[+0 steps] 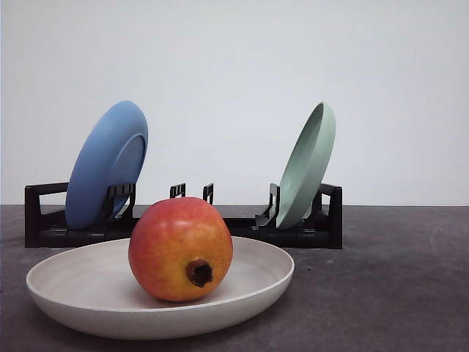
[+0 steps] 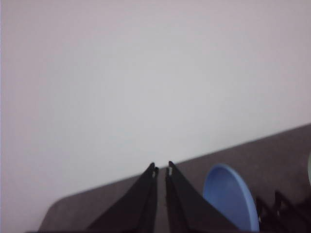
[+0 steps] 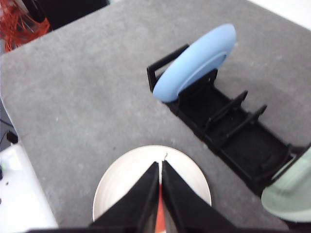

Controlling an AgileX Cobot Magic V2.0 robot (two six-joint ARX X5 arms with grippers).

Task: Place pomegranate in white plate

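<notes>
The pomegranate (image 1: 180,248) is sitting in the plate (image 1: 73,282) at the front — the rack (image 1: 322,231) is standing behind, holding two plates: one left (image 1: 106,165), one right (image 1: 308,165).

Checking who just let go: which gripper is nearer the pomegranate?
Right. The right gripper hangs above the white plate, pomegranate red between its fingers; the left gripper faces the wall beside the blue plate.

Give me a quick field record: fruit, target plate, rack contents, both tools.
pomegranate: resting in the white plate, crown stub toward the front camera
rack: black, behind the plate; blue plate leaning at its left end, pale green plate at its right
left tool: shut, empty, raised
right tool: shut, above the white plate
</notes>
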